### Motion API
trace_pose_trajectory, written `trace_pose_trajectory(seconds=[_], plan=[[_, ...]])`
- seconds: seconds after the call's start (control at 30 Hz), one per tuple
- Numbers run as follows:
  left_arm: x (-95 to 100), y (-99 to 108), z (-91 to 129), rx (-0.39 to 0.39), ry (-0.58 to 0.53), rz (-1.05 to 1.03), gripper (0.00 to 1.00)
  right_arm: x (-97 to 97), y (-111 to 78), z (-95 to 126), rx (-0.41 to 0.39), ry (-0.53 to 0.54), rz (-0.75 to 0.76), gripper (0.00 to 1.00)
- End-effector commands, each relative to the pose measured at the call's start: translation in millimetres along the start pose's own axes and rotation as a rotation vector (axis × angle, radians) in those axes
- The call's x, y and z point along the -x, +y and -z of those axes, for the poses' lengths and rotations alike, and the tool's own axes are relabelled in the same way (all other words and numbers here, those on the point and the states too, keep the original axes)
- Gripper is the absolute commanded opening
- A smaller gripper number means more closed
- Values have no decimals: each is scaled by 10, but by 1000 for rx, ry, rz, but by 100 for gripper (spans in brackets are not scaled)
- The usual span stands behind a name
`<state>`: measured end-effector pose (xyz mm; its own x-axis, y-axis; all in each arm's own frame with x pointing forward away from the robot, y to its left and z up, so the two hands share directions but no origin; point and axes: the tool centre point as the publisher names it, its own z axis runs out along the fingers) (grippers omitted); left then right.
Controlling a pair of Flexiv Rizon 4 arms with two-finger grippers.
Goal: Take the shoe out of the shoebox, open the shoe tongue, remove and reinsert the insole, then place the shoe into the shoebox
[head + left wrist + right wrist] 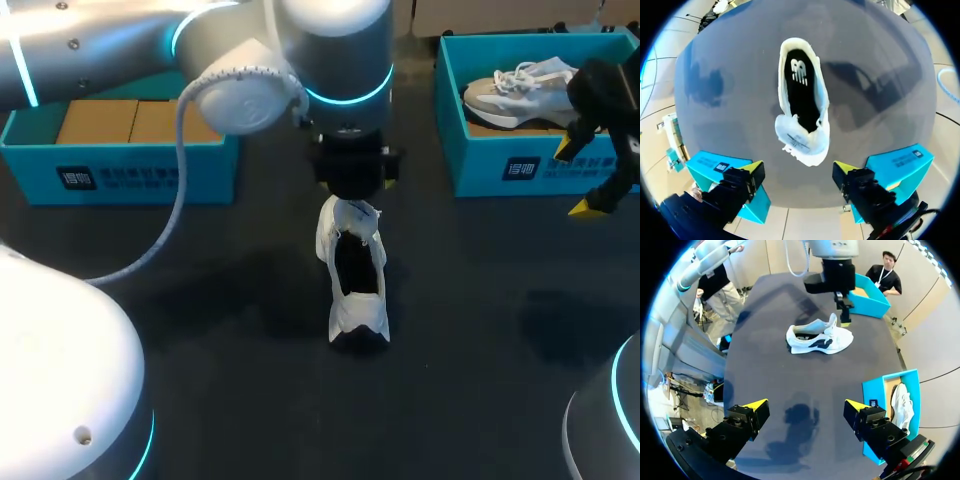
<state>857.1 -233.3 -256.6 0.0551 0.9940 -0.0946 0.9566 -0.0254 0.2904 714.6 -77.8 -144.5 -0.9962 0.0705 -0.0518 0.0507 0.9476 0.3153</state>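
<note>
A white shoe (355, 275) with a black insole lies on the dark table, its tongue raised. My left gripper (799, 169) hangs straight above the shoe's laced front end. Its fingers are open and spread wider than the shoe (802, 107), touching nothing. In the right wrist view one left finger (844, 315) hangs just beside the raised tongue of the shoe (817, 337). My right gripper (575, 178) is open and empty at the right, over the near wall of the blue shoebox (500, 165). That box holds a second white shoe (520, 90).
Another blue box (120, 165) with brown cardboard inside stands at the back left. The two boxes flank the shoe. Bare dark table (480, 330) lies in front of the shoe and to both its sides.
</note>
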Motion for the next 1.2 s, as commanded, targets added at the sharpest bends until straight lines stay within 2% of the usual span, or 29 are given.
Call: trace_pose_trajectory(seconds=[0.03,0.1,0.23,0.33,0.73,0.9,1.2], plan=[[104,119,-141,-22,11,-7,49,13,9,-8,-3,2,-1,100],[110,113,-174,-28,16,-21,38,13,9,-8,-3,2,-1,100],[99,85,-240,-48,35,-35,38,13,9,-8,-3,2,-1,100],[74,55,-291,-66,43,-48,32,13,9,-8,-3,2,-1,100],[-149,-214,-449,-125,76,-81,34,13,9,-8,-3,2,-1,100],[-180,-301,-545,-147,86,-80,35,13,9,-8,-3,2,-1,100],[-195,-516,-501,-163,54,-85,33,13,9,-8,-3,2,-1,100]])
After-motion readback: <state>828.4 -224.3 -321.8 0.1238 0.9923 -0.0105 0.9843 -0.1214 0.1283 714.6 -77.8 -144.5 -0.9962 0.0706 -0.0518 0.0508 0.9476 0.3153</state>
